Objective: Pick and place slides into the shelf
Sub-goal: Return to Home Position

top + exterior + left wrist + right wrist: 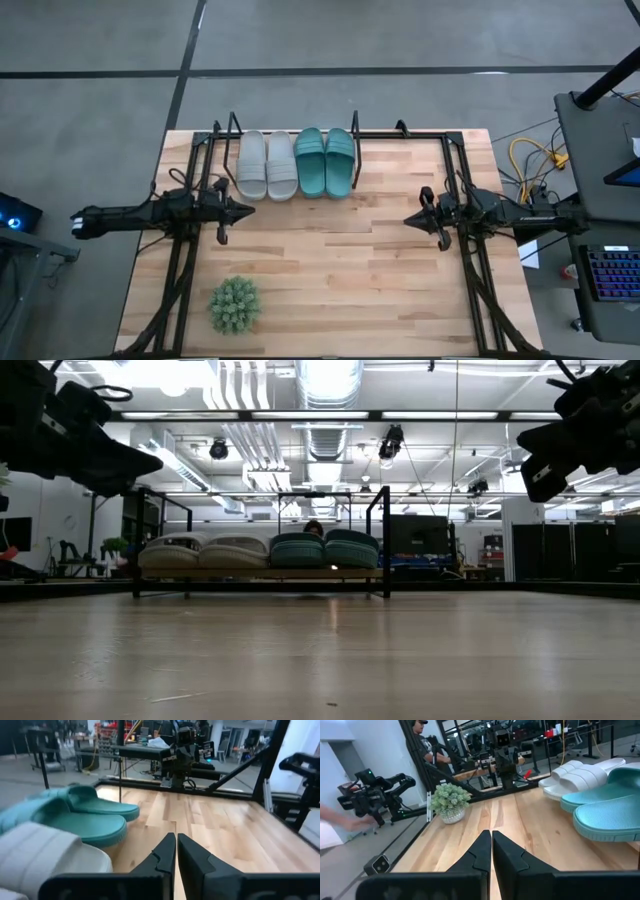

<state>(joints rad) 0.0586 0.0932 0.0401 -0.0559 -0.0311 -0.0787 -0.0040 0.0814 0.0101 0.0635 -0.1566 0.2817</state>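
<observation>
Two light grey slides (267, 165) and two teal-green slides (326, 160) lie side by side, soles down, on the board of the black wire shelf (234, 126) at the table's far edge. The low view shows them in a row, grey slides (205, 551) and teal slides (325, 548). My left gripper (248, 211) hovers shut above the table's left side, just near of the grey pair, its shut tips (175, 840) pointing right. My right gripper (408, 219) hovers shut at the right side, tips (491, 836) pointing left. Neither holds anything.
A small spiky green plant in a pot (234, 304) stands near the table's near-left corner. Black frame rails (470, 260) run along both sides of the table. Bare wood (340, 270) lies between the two grippers. A person (422, 742) stands beyond the table.
</observation>
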